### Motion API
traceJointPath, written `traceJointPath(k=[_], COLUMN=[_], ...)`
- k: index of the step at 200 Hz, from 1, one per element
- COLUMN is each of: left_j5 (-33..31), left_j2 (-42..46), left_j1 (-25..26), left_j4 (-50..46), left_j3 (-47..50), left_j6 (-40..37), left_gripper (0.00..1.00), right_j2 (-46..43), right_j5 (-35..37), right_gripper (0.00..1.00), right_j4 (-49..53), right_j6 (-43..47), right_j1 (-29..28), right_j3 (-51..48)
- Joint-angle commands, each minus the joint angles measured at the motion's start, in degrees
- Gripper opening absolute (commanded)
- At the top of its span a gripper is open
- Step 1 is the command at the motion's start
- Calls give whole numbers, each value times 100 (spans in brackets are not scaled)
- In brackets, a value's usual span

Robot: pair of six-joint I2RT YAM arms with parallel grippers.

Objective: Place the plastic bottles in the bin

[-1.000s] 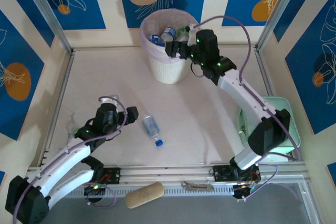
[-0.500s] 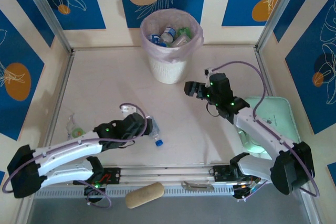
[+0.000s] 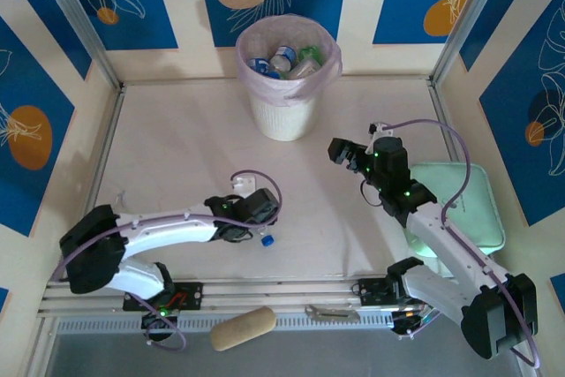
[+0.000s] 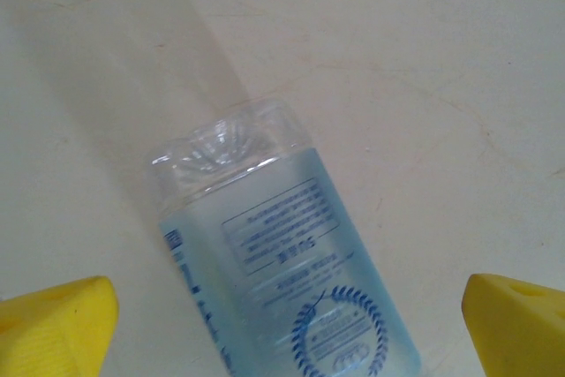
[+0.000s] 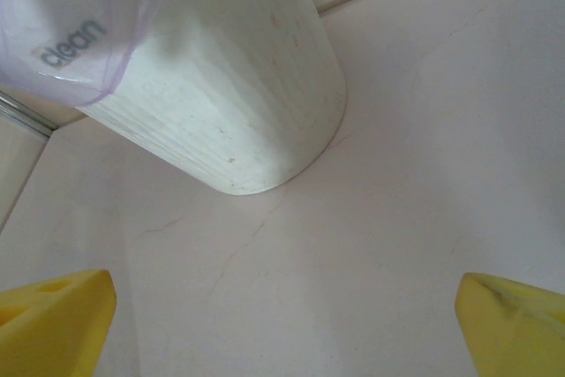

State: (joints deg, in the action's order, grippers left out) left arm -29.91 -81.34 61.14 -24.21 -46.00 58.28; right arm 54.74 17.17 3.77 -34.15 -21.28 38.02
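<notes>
A clear plastic bottle (image 4: 274,280) with a pale blue label lies on the table between the yellow fingertips (image 4: 57,324) of my left gripper (image 4: 287,320), which is open and not touching it. From above, my left gripper (image 3: 253,211) covers that bottle, and its blue cap (image 3: 266,239) pokes out below. The white bin (image 3: 284,116) with a pink liner stands at the back, with several bottles (image 3: 284,59) inside. My right gripper (image 3: 342,150) is open and empty over bare table, near and right of the bin (image 5: 229,94).
A pale green tray (image 3: 468,196) sits at the right, under the right arm. A tan roll (image 3: 243,327) and a small metal tool (image 3: 331,312) lie beyond the front rail. Walls enclose the table on three sides.
My left arm has swung right and come down over the blue-capped bottle. My right arm has drawn back from the bin's rim toward the near right, with its gripper empty.
</notes>
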Motion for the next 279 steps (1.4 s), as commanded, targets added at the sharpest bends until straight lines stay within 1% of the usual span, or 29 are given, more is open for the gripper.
traceJointPath(k=[1, 26, 51, 78, 96, 117, 141, 152, 169, 187, 204, 233, 252, 279], left_j5=[-66, 130, 146, 134, 127, 145, 142, 108, 46, -74, -220, -418, -428, -194], left_j2=[-325, -636, -822, -959, -1051, -1088, -1043, -1010, -955, -851, -695, -224, 139, 399], left_j1=[34, 30, 5, -39, -85, -159, -199, -207, -208, -226, -261, -445, -634, -969], left_j4=[132, 218, 249, 352, 431, 532, 687, 715, 735, 740, 769, 995, 1397, 1977], left_j3=[-263, -353, -357, -344, -333, -281, -167, -133, -103, -111, -135, -237, -366, -815], left_j6=[100, 116, 149, 67, -12, -63, -119, -133, -171, -283, -496, -1095, -1809, -2823], left_gripper=[100, 100, 100, 98, 95, 89, 77, 69, 60, 56, 53, 53, 52, 48], right_j2=[-127, -224, -303, -345, -362, -385, -394, -392, -393, -383, -384, -376, -317, -113], right_j5=[19, 30, 8, -26, -40, -67, -73, -74, -93, -101, -109, -142, -170, -311], right_gripper=[99, 99, 99, 99, 99, 99, 99, 99, 99, 99, 99, 99, 99, 99], right_j4=[-111, -106, -118, -114, -113, -110, -110, -110, -131, -148, -142, -159, -235, -386], right_j6=[-144, -144, -153, -186, -212, -232, -241, -258, -288, -307, -320, -371, -423, -565], right_j1=[62, 123, 183, 235, 253, 264, 273, 281, 282, 289, 295, 300, 306, 308], right_j3=[-161, -229, -276, -304, -321, -317, -300, -291, -303, -310, -305, -313, -336, -365])
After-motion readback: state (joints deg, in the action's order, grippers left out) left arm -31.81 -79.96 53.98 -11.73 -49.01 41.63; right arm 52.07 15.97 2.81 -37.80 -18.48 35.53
